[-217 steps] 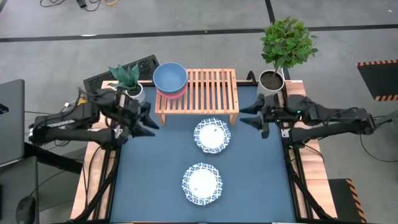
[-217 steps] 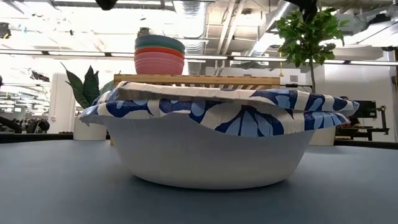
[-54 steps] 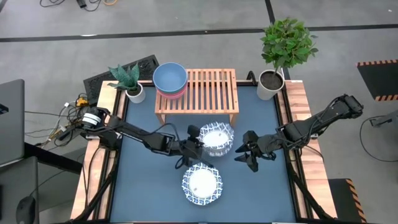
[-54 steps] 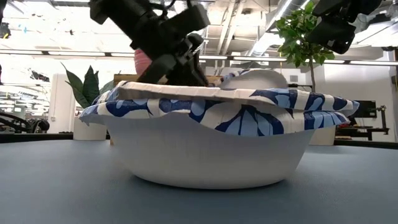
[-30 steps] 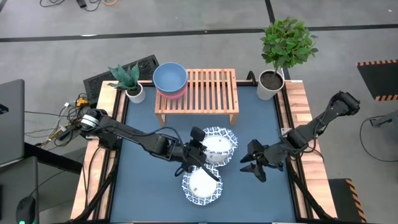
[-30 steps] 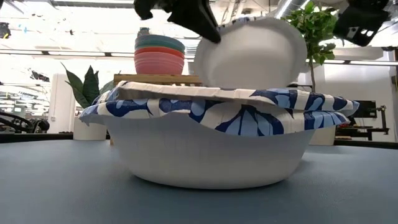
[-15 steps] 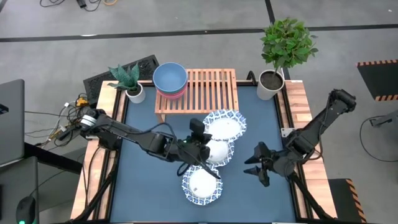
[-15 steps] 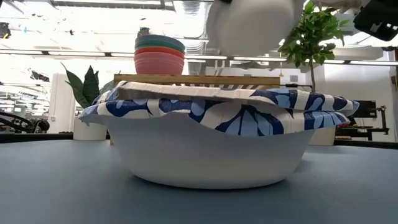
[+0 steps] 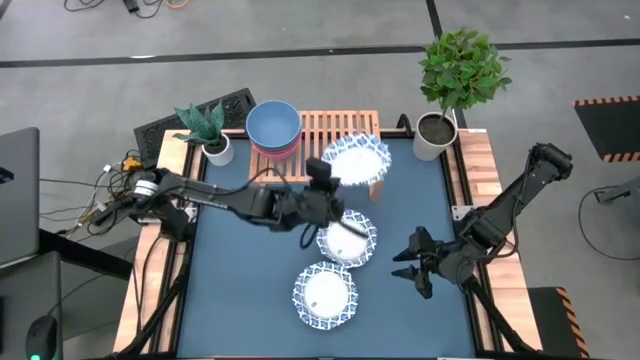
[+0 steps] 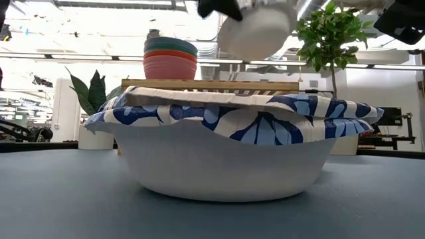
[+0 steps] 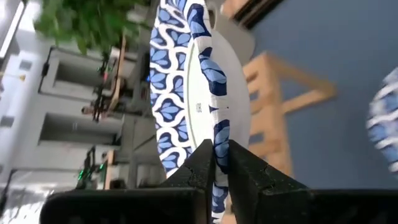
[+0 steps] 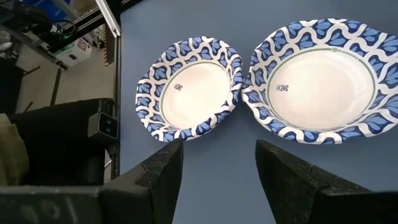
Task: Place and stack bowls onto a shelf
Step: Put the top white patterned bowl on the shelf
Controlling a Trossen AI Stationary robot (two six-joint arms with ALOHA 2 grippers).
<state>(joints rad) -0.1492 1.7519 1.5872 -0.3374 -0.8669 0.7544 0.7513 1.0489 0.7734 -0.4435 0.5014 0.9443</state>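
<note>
The pink and teal bowls (image 9: pixel 273 129) sit stacked on the shelf's (image 9: pixel 312 151) left end. The left hand (image 9: pixel 325 186), pinching a patterned bowl (image 9: pixel 357 160) by its rim, has lifted it off the counter (image 9: pixel 230 270) to above the shelf's right end; free slats lie below. Two more patterned bowls (image 9: pixel 325 293) wait on the counter. The right hand (image 9: pixel 412 268) hangs partly open, empty, near the counter's right edge.

Leafy potted plant (image 9: pixel 455 75), spiky potted plant (image 9: pixel 207 128), blue tabletop (image 9: pixel 230 290), black keyboard (image 9: pixel 236 105)

no readable text anywhere, small dark marks inside the patterned bowls (image 12: pixel 189 87) too tiny to read, no labels, no numbers, no signs legible
</note>
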